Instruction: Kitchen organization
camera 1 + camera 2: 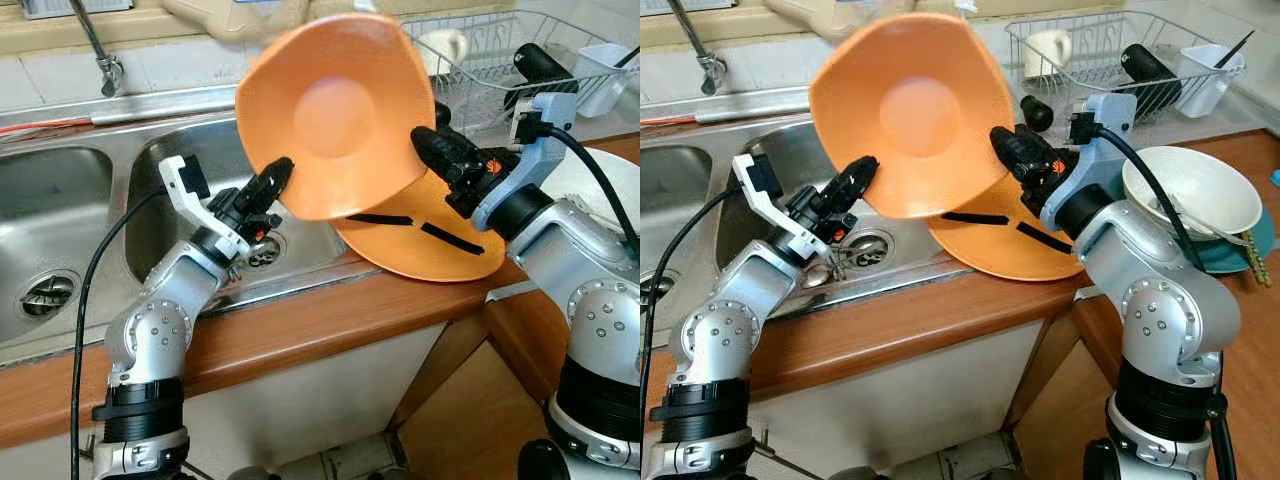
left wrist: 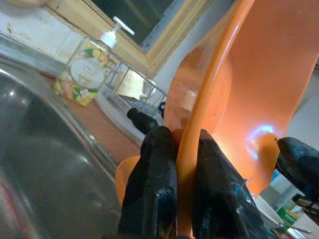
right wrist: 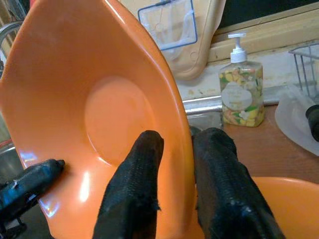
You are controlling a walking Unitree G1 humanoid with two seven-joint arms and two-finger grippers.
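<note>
The scene was evenly and brightly lit, with soft glare seen on the steel sink point(image 1: 60, 190). A bright highlight was caught on the orange bowl point(image 2: 259, 134) in the left wrist view. The black fingers point(image 3: 129, 199) were rendered slightly soft in both wrist views.

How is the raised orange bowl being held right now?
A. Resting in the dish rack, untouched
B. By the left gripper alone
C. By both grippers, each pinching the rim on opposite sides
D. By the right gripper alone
C. The left gripper and the right gripper each clamp the rim of the orange bowl on opposite sides, with fingers on both faces of the rim.
</note>
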